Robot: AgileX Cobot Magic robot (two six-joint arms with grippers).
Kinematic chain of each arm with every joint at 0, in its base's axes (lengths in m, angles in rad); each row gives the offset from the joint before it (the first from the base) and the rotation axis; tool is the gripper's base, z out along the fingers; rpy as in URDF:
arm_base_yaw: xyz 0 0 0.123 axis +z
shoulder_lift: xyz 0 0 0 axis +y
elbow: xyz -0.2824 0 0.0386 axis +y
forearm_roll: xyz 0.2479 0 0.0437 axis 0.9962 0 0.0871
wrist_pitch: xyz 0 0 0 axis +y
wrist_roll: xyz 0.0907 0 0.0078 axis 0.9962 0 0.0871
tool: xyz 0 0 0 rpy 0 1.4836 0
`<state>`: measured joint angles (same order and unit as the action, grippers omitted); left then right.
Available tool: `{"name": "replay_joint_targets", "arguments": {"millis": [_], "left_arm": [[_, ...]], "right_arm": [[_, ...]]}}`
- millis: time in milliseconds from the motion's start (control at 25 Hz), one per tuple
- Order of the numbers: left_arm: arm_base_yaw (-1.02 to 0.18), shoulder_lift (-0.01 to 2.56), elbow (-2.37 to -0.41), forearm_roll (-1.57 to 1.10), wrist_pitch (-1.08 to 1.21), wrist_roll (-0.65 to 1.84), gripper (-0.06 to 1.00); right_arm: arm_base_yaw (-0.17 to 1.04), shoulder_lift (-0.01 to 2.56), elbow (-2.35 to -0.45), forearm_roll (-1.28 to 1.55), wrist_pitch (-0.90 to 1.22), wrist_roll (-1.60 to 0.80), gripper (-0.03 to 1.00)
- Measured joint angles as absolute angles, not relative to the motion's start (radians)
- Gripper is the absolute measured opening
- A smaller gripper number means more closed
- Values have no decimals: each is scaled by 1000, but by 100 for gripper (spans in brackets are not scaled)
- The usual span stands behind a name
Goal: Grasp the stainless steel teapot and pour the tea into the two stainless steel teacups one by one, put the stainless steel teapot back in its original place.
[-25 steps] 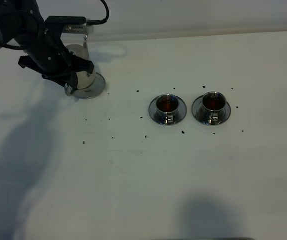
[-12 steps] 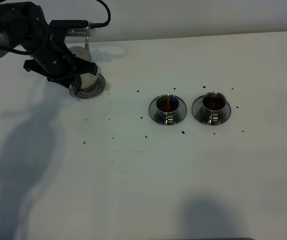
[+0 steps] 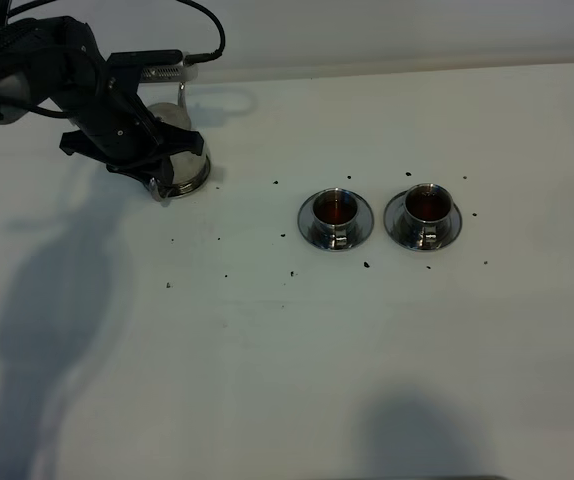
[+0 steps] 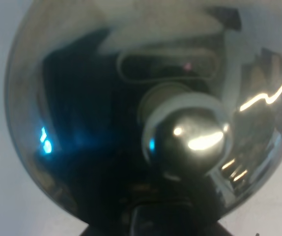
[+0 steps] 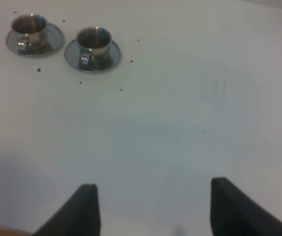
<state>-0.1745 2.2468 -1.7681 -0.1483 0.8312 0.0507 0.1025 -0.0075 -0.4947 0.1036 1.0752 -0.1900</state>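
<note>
Exterior high: speck-strewn white table (image 3: 297, 360)

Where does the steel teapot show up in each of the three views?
Exterior high: teapot upper left on its saucer, mostly behind the left gripper.
Left wrist: teapot fills the picture, lid knob in front.
Right wrist: not in it.
Shared landmark: the two teacups.

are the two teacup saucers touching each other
Apart. The exterior high view shows a strip of white table between the left saucer and the right saucer; the right wrist view shows the same gap.
</note>
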Motion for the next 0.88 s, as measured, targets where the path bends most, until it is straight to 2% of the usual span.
{"name": "replay_joint_targets", "arguments": {"millis": [480,720,880], "left_arm": [[-175,2247,-1768,-150,850,47,23],[-175,2247,-1769,-150,854,47,44],[-175,2241,-1770,-150,899,47,51]], "right_arm": [[102,-7,-495,104,1075,-189,48],[102,-7,-495,104,1075,-189,48],[102,-7,-495,104,1075,-190,48]]}}
